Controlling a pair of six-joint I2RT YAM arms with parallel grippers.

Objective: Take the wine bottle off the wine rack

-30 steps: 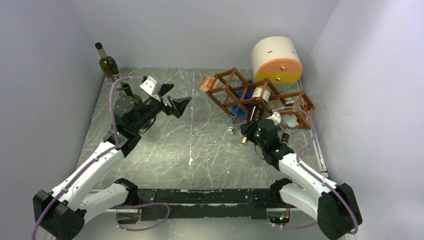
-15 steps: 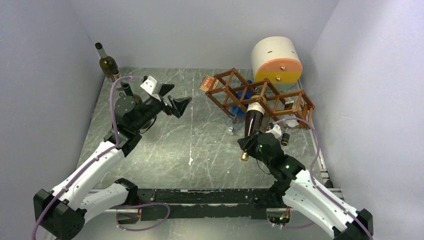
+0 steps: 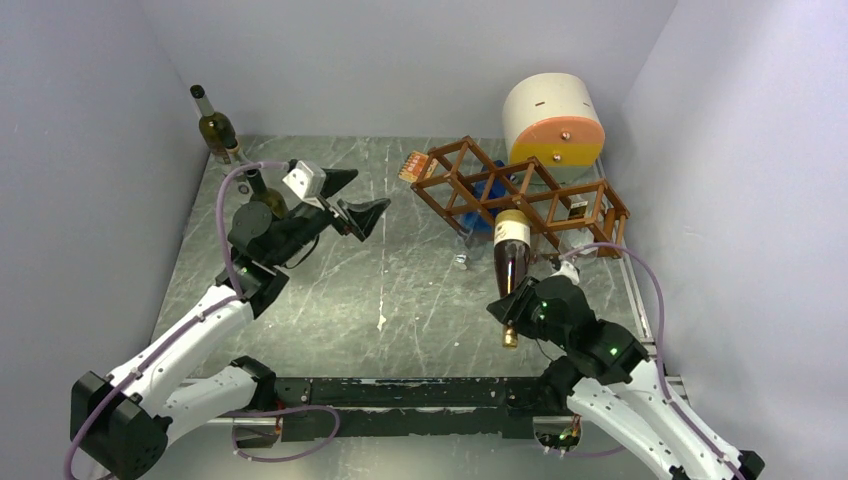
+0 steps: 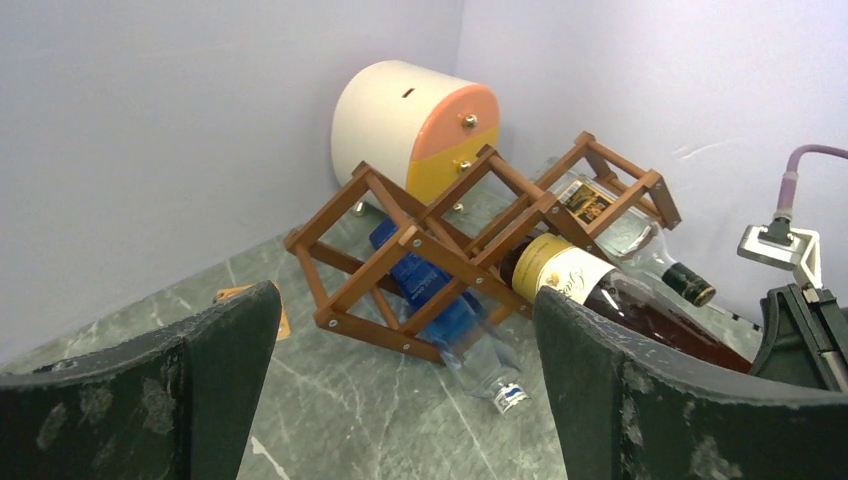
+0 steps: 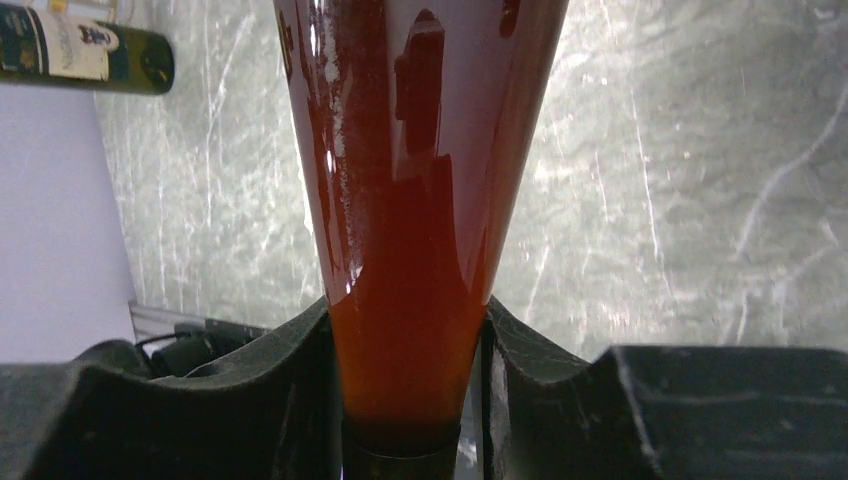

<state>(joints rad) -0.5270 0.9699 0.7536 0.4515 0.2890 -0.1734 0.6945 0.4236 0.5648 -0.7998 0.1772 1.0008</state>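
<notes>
Reddish-brown glass fills the right wrist view: the wine bottle (image 5: 415, 200), its neck pinched between the dark pads (image 5: 290, 390) of the right gripper (image 5: 408, 400). The overhead view shows the bottle pointing neck-first toward the arm bases. Its cream-labelled base end lies at the front bars of the wine rack (image 3: 560, 200); whether it is wholly clear of them I cannot tell. The label carries dark script too small to read.

The left wrist view shows a blue bottle (image 4: 430, 290) and a clear bottle (image 4: 610, 215) with a dark label lying in the rack. The left gripper (image 4: 400, 400) hangs wide open, holding nothing. A green bottle (image 3: 215, 128) stands in the back-left corner, its label print unreadable. A cream-and-orange drum (image 3: 553, 118) sits behind the rack.
</notes>
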